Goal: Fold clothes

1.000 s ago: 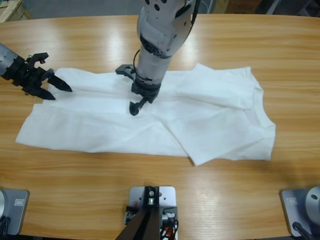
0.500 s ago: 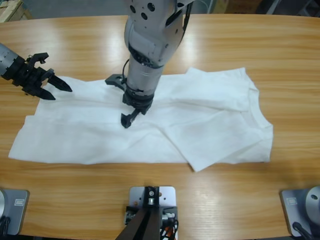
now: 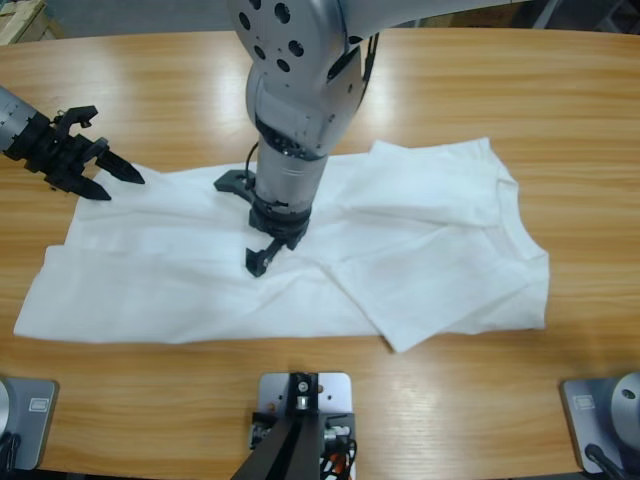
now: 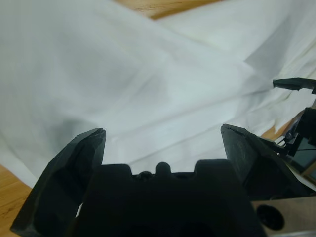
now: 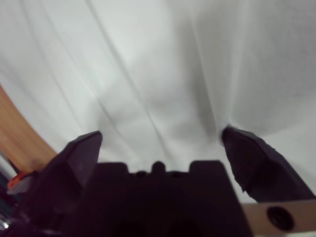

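Note:
The clothes are one white T-shirt (image 3: 430, 250) spread lengthwise across the wooden table, with a flap laid over its front right part. My right gripper (image 3: 260, 258) comes down from the top and is open, its tips low on the middle of the shirt. The right wrist view shows creased white fabric (image 5: 158, 74) right under the right gripper (image 5: 162, 133). My left gripper (image 3: 122, 187) hovers open at the shirt's far left edge with nothing in it. Past the left gripper (image 4: 163, 132), the left wrist view shows the shirt (image 4: 148, 84) and a tip of the right gripper (image 4: 294, 85).
Bare table (image 3: 560, 90) surrounds the shirt on all sides, with a wide strip along the front edge. The big silver right arm (image 3: 300, 90) stands over the middle and hides part of the shirt's far edge.
The right gripper has moved toward the front left across the shirt. The shirt's left end has slid leftward and toward the front with it. The left arm has stayed still.

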`<state>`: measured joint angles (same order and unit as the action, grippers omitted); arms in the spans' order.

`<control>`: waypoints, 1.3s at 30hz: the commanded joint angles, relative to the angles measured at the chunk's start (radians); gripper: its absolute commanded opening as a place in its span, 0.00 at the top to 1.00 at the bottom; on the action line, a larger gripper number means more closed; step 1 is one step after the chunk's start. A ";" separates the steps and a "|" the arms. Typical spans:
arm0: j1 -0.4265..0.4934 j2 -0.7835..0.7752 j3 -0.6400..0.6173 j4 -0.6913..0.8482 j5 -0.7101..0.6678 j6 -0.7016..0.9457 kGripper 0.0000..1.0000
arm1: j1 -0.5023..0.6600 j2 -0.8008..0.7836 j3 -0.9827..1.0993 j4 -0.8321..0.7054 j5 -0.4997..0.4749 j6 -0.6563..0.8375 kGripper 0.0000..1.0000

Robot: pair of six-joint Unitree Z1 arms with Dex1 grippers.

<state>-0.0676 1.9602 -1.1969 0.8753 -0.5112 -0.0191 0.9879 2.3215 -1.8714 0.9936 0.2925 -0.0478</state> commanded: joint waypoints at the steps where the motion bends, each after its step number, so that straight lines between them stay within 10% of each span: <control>1: -0.012 0.048 0.014 -0.013 0.011 0.001 0.10 | 0.025 -0.012 0.047 -0.006 0.020 0.025 0.00; 13: 0.093 -0.248 0.172 -0.164 -0.001 -0.024 0.08 | 0.025 -0.093 0.047 0.000 0.002 0.025 0.00; 20: 0.240 -0.076 0.156 -0.171 -0.049 -0.045 0.09 | 0.024 -0.171 0.080 0.015 -0.045 0.046 0.00; 35: 0.208 0.115 0.102 -0.193 -0.144 -0.039 0.10 | -0.005 -0.209 0.098 0.042 -0.078 0.049 0.00; 37: 0.201 0.113 0.100 -0.193 -0.144 -0.038 0.17 | -0.006 -0.206 0.098 0.041 -0.078 0.049 0.00; 39: 0.191 0.111 0.100 -0.193 -0.144 -0.037 0.47 | -0.006 -0.205 0.098 0.039 -0.078 0.049 0.00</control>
<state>0.1487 2.0057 -1.0932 0.6943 -0.6457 -0.0517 0.9957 2.1262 -1.8028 1.0265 0.2304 -0.0094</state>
